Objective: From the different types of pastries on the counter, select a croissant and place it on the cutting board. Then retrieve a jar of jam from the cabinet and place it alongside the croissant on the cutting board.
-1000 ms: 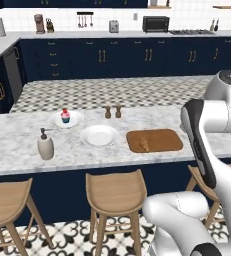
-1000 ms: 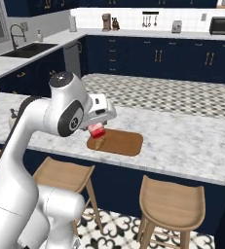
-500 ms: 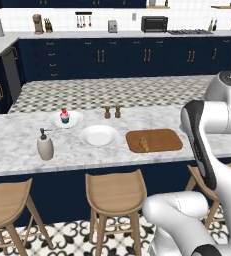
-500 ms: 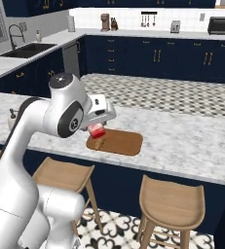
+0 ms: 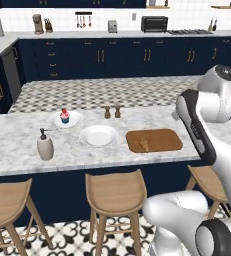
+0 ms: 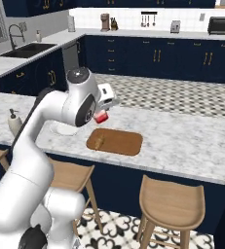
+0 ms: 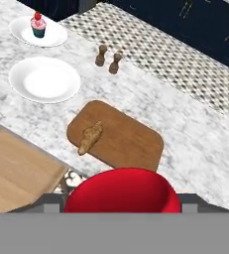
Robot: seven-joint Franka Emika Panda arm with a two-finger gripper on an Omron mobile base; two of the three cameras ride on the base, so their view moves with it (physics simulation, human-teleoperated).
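The croissant (image 5: 144, 144) (image 6: 99, 142) (image 7: 89, 137) lies on the left part of the wooden cutting board (image 5: 162, 140) (image 6: 121, 142) (image 7: 128, 141) near the counter's front edge. My gripper (image 6: 102, 114) hangs high up in front of the board, shut on the jar of jam (image 6: 101, 116). In the hand view the jar's red lid (image 7: 122, 192) fills the bottom middle between the fingertips. The board lies just beyond it, with its right half bare.
An empty white plate (image 5: 99, 135) (image 7: 44, 79) sits left of the board, and a cupcake (image 5: 64, 116) (image 7: 37, 25) on a second plate lies further left. Two shakers (image 5: 112, 111) (image 7: 108, 59) stand behind. A soap dispenser (image 5: 45, 145) is at the left. Wooden stools (image 5: 116, 190) line the front.
The arm has lifted and the jar in my gripper has risen a little higher above the counter. The croissant and the board have stayed put.
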